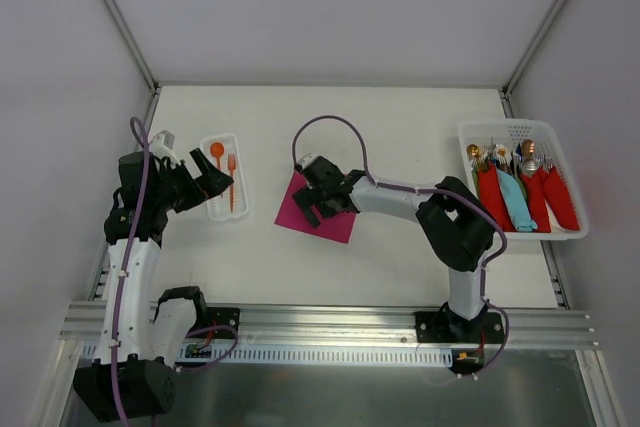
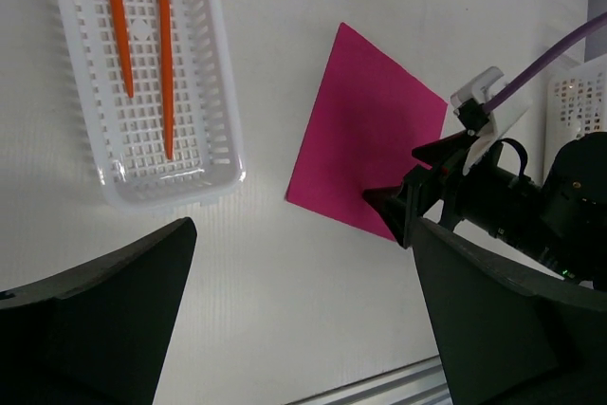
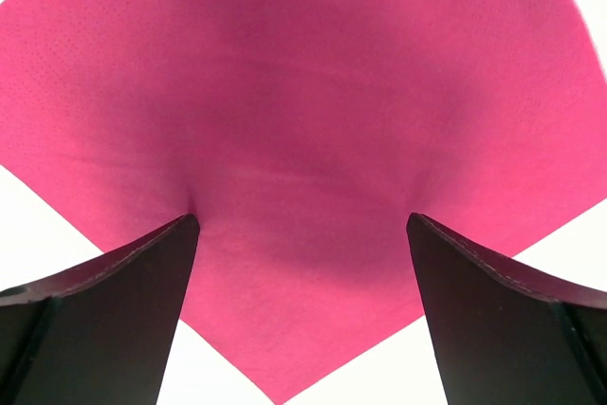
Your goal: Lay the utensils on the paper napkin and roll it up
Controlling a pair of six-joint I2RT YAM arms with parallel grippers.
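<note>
Top view: the magenta paper napkin (image 1: 337, 226) lies flat near the table's centre, one edge facing roughly 6 o'clock. The right gripper (image 1: 316, 209) hangs over its middle, jaws spread wide and holding nothing. At 9 o'clock from the napkin, a small white mesh tray (image 1: 243, 209) holds the orange spoon (image 1: 217, 152) and orange fork (image 1: 231, 182), side by side. The left gripper (image 1: 215, 185), jaws also apart and empty, hovers at the tray's 9 o'clock edge. Far off at 3 o'clock, a white basket (image 1: 520, 129) holds metal utensils wrapped in red and teal.

Left wrist view: fork and spoon lie lengthwise in the tray at 11 o'clock, well apart from the napkin at 2 o'clock. Both dark fingers (image 2: 114, 320) frame bare table.

Right wrist view: the napkin fills the frame. The two fingertips (image 3: 142, 263) stand wide apart at 7 and 5 o'clock and appear to press on the sheet, which puckers faintly at the 7 o'clock tip.

The utensils look light, stiff and thin, probably best pinched mid-handle and lifted clear of the mesh. The napkin looks limp and likely to slide or crumple, so the roll probably wants to start from a corner or edge.
</note>
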